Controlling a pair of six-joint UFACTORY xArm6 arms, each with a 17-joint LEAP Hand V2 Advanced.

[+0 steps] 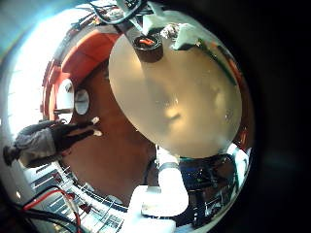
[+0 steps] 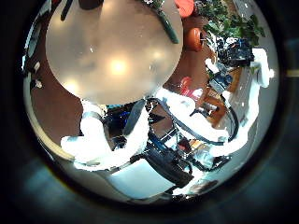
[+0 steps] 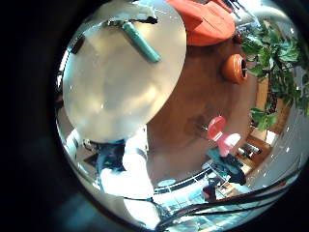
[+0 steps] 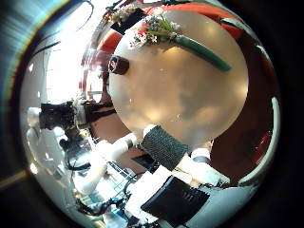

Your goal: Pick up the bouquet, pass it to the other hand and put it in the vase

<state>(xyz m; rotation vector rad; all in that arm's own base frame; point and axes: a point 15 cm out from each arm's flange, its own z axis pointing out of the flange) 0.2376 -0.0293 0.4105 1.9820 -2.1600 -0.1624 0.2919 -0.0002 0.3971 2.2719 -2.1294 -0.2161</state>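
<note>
The round table (image 4: pixel 180 90) lies below the right hand, bouquet (image 4: pixel 180 38) well apart; finger state unclear.

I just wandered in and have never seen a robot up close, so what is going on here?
Nothing is being handled yet. A bouquet with a long green stem lies flat on a round table, and a dark vase stands near the table's edge. These palm views look down on the table from above, and neither hand touches the bouquet or the vase.
</note>
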